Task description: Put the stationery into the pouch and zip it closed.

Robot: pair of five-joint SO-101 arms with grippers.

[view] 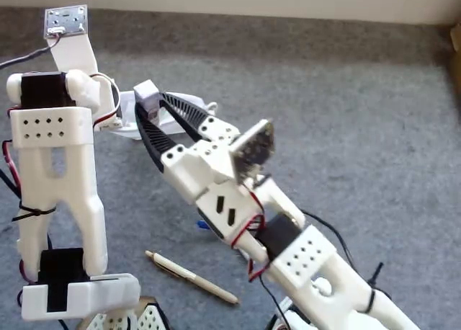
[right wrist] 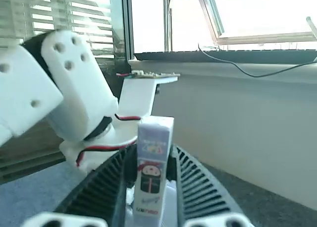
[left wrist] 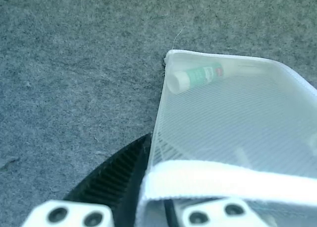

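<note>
Currently I see the right gripper [right wrist: 151, 155] closed on a small white rectangular box with blue print [right wrist: 152, 177]. The box stands upright between its black ribbed fingers [right wrist: 198, 187], close by the left arm. The left gripper [left wrist: 157, 180] pinches the white banded edge of the see-through white mesh pouch [left wrist: 237, 123], which lies on the grey carpeted table [view: 346, 114]. A white tube with a green label [left wrist: 195, 76] lies in the pouch's far corner. A beige pen [view: 191, 276] lies on the table between the arms, well apart from the pouch.
</note>
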